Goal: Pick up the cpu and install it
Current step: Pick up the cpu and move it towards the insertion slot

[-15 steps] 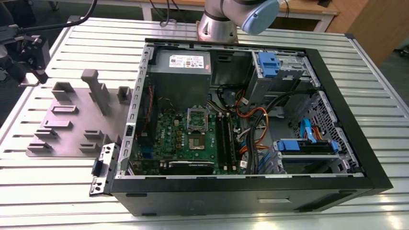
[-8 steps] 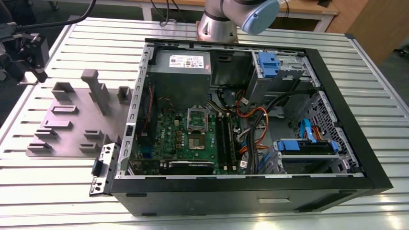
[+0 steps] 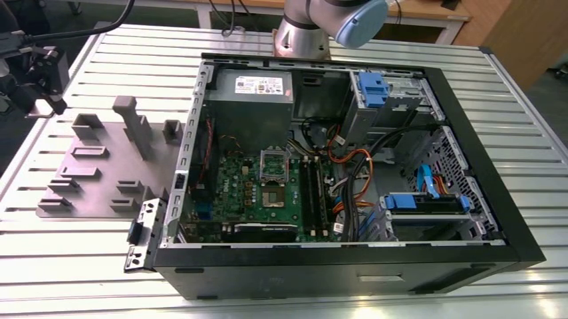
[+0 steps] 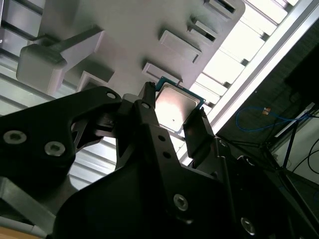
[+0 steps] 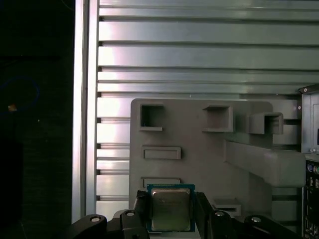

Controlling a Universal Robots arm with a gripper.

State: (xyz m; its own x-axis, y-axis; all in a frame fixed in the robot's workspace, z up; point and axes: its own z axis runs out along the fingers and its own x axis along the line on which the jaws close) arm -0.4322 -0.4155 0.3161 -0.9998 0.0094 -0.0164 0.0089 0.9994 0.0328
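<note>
The cpu (image 5: 171, 209), a small square chip with a silvery metal top and a blue-green edge, sits between my gripper's (image 5: 171, 215) two black fingers. The second wrist view shows the cpu (image 4: 175, 107) the same way, with my gripper (image 4: 174, 118) shut on its two opposite sides. It hangs above the left part of a grey fixture plate (image 5: 199, 134). In the exterior view my gripper (image 3: 44, 100) is at the far left, over the left part of that plate (image 3: 106, 166). The green motherboard (image 3: 257, 193) with its socket (image 3: 273, 165) lies inside the open computer case (image 3: 355, 266).
The grey plate carries raised blocks and upright posts (image 3: 129, 123). The case's metal wall (image 3: 191, 153) stands between the plate and the motherboard. Cables (image 3: 355, 173), blue drive brackets (image 3: 426, 199) and a grey power supply (image 3: 253, 100) crowd the case. The slatted table's edge (image 5: 84, 109) runs alongside.
</note>
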